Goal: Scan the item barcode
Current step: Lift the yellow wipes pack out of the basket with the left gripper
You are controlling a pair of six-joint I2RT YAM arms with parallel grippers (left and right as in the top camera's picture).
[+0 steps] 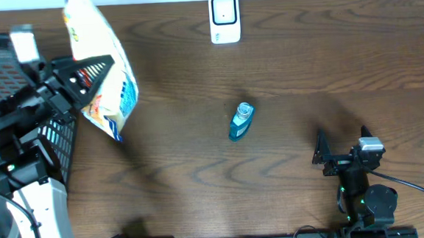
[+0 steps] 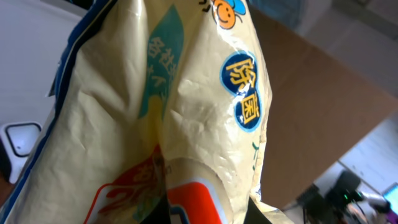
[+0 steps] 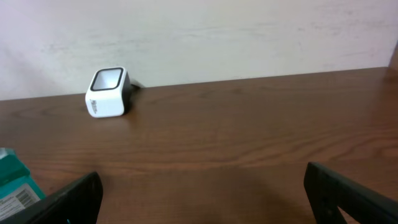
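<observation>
The left gripper [image 1: 84, 74] is clenched on the yellow bag [image 1: 108, 44], lifted at ten o'clock, well apart from the scanner [image 1: 224, 18] at twelve, so the scan is not yet done; the right gripper [image 1: 319, 151] is released.

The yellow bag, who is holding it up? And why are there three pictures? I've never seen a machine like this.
Two robot arms work at a brown table. One picture looks down from above. The other two come from little cameras on each arm's wrist. The left gripper is shut on the yellow bag and holds it up. The right gripper is open and holds nothing. On the table lie a small blue bottle and a white scanner, a box that reads barcodes.
</observation>
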